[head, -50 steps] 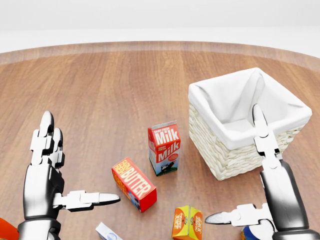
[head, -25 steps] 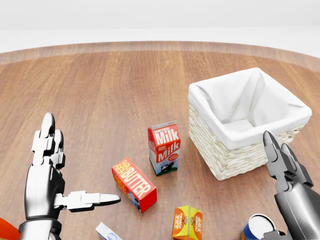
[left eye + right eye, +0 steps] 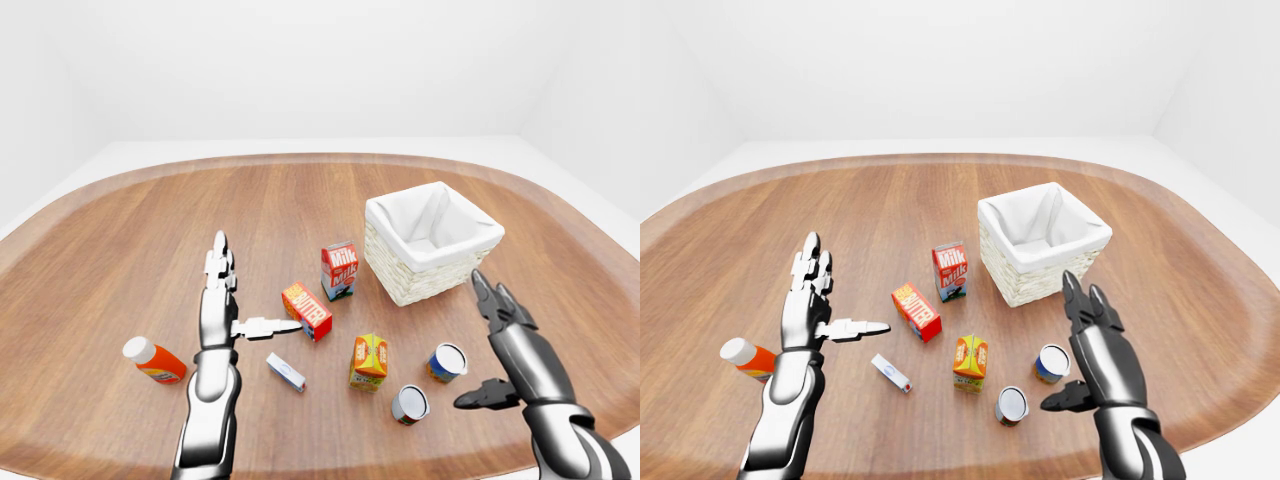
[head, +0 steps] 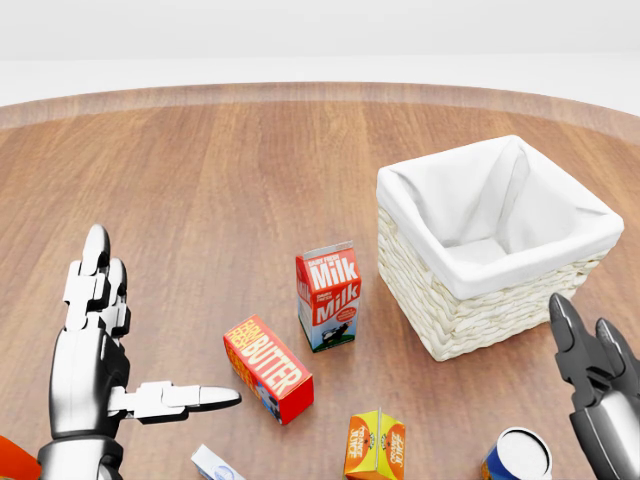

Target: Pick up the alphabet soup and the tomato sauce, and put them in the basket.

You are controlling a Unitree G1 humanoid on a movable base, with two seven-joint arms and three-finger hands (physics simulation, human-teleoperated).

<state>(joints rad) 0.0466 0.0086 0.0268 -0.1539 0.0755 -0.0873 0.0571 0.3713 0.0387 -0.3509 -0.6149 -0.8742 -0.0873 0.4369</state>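
Alphabet soup (image 3: 447,362) stood as the blue-and-orange can on the wooden bench (image 3: 120,240) in the left-eye view, below the basket (image 3: 432,241) and apart from it, with the tomato sauce (image 3: 409,404), a silver-topped can with a red side, lower and to its left; which label belonged to which can was too small to read with certainty. Beside them stood an orange carton (image 3: 369,361), and above that a butter box (image 3: 307,311) and a milk carton (image 3: 339,270). A small white packet (image 3: 285,372) lay near the left robot hand (image 3: 222,300), which was spread wide with fingers pointing up and thumb out to the right, holding nothing; an orange bottle (image 3: 154,361) lay to its left. The right robot hand (image 3: 500,330) hung open beside the blue can, fingers up, thumb toward the cans, touching neither. In the head view, only the top of the blue can showed at the bottom edge, just left of the right robot hand's fingers (image 4: 567,330), and the white-lined basket sat above them, empty of cans. In the right-eye view, both cans stood between the orange carton and the right robot hand, the thumb (image 3: 1065,398) close to the lower can but apart from it
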